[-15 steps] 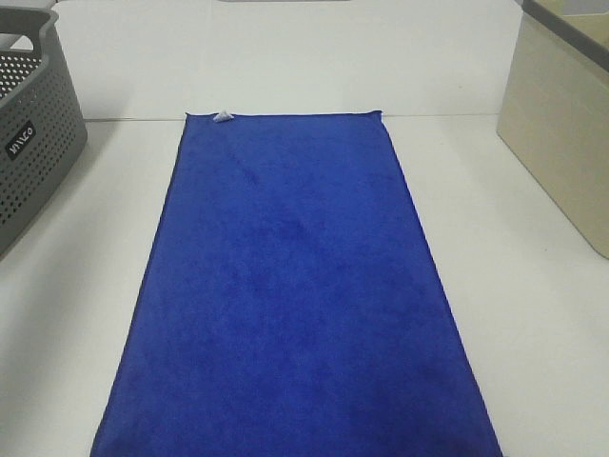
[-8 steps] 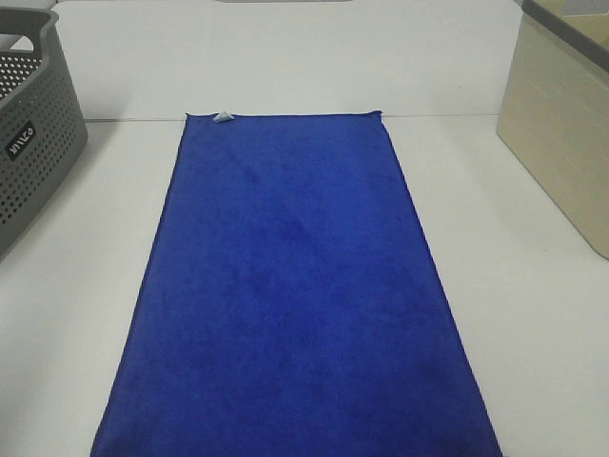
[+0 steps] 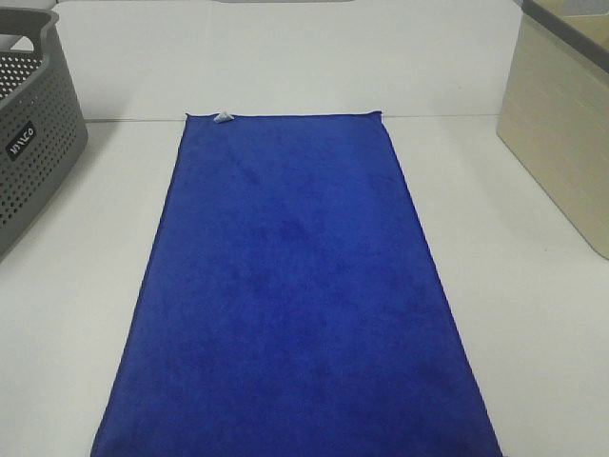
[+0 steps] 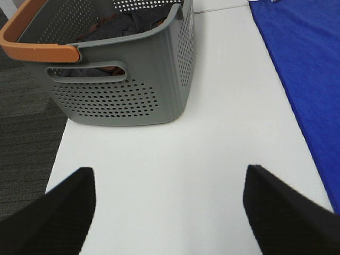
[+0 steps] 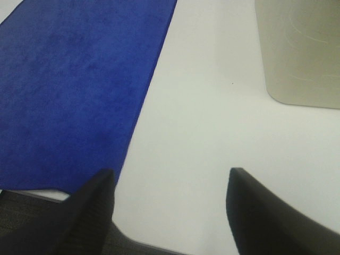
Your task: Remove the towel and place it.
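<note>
The royal-blue towel (image 3: 290, 286) lies spread flat down the middle of the white table (image 3: 533, 314), with a small white tag (image 3: 224, 116) at its far left corner. Neither arm shows in the exterior high view. My left gripper (image 4: 170, 204) hovers open over bare table between the grey basket (image 4: 133, 79) and the towel's edge (image 4: 305, 69), holding nothing. My right gripper (image 5: 170, 204) is open too, over the table's near edge beside the towel's near right corner (image 5: 74, 95), and it is empty.
A grey perforated basket (image 3: 29, 143) with an orange-trimmed rim and dark cloth inside stands at the left. A beige bin (image 3: 561, 124) stands at the right, also seen as the beige bin (image 5: 297, 50) in the right wrist view. Dark carpet (image 4: 26, 138) lies beyond the table's edge.
</note>
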`<state>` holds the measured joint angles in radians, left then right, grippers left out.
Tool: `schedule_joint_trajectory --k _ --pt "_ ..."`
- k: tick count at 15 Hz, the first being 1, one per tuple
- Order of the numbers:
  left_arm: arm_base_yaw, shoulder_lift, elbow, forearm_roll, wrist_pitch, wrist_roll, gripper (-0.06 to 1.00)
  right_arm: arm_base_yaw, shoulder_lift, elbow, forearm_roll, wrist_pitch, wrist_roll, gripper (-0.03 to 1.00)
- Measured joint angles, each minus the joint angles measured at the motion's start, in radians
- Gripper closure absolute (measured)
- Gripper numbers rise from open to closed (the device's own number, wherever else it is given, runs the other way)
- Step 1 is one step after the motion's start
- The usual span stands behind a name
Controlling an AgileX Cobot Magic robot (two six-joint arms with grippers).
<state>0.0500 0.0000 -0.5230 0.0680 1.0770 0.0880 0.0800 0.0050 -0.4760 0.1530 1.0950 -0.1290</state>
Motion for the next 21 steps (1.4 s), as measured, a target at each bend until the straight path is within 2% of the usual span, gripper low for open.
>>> schedule_joint_trajectory --k 3,9,11,12,13,21 --pt "0.0 -0.006 0.006 -0.025 0.0 0.048 0.22 0.0 -0.009 0.016 0.0 0.006 -0.012 0.35" --pt "-0.006 -0.006 0.006 -0.048 0.0 0.054 0.22 0.0 -0.009 0.016 -0.007 0.009 -0.012 0.35" --pt "0.016 -0.006 0.006 -0.06 0.0 0.054 0.22 -0.002 -0.009 0.016 -0.007 0.009 -0.012 0.35" --pt "0.05 -0.006 0.006 -0.068 0.0 0.054 0.22 -0.063 -0.009 0.016 -0.005 0.009 -0.012 0.35" --pt "0.05 -0.006 0.006 -0.068 0.0 0.054 0.22 -0.082 -0.009 0.016 -0.004 0.009 -0.012 0.35" --pt "0.05 -0.006 0.006 -0.068 0.0 0.051 0.22 -0.086 -0.009 0.016 -0.004 0.009 -0.012 0.35"
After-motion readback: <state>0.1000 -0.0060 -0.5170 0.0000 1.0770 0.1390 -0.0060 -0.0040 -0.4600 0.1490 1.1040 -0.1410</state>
